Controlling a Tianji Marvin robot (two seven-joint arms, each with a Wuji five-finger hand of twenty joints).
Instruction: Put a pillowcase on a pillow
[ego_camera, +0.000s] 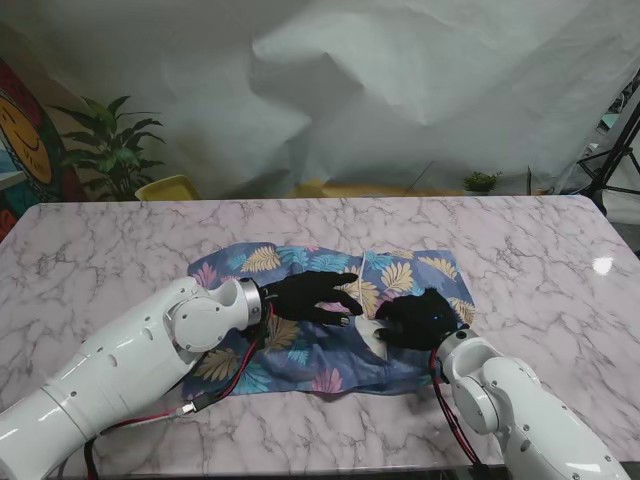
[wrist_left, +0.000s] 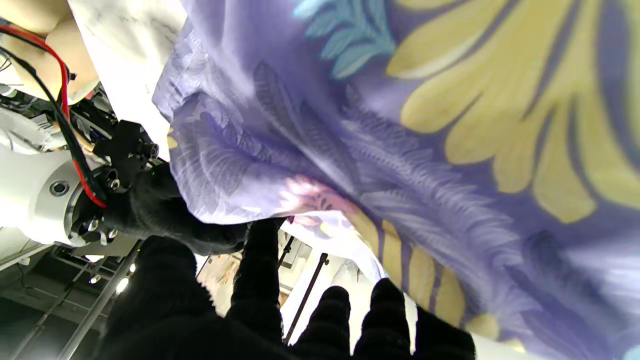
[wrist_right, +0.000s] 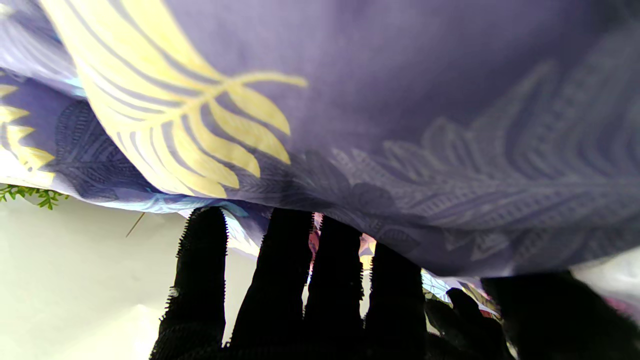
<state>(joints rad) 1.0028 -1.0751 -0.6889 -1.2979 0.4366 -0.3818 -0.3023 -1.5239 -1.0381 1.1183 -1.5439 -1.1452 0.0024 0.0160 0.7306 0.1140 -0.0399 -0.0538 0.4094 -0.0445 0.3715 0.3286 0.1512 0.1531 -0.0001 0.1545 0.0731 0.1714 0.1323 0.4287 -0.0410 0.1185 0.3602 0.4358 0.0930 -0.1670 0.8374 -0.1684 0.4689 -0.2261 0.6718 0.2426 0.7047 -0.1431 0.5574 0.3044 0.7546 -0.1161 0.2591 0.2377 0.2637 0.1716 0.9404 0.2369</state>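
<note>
Two hands at the cloth: how to open the pillowcase well

Both black-gloved hands are over the leaf-printed pillowcase (ego_camera: 330, 315), which lies flat in the lower middle of the stand's frame on the marble table (ego_camera: 540, 260). The left hand (ego_camera: 312, 296) hovers just left of the centre, fingers stretched and spread over the fabric, gripping nothing that I can see. The right hand (ego_camera: 422, 320) sits a little lower and to the right of it, at a small white patch (ego_camera: 368, 335) that may be the pillow or the lining; I cannot tell which. From the stand's view its fingers look curled; in the right wrist view the fingers (wrist_right: 280, 280) stand straight with cloth draped near them, so whether it holds the fabric I cannot tell.

I judge the step to be the opening of the mouth. To do it well, one hand should pin the lower layer flat while the other lifts only the upper layer. Thin cloth slides easily, so pinch the hem, not the middle, and pull slowly to avoid bunching.
</note>
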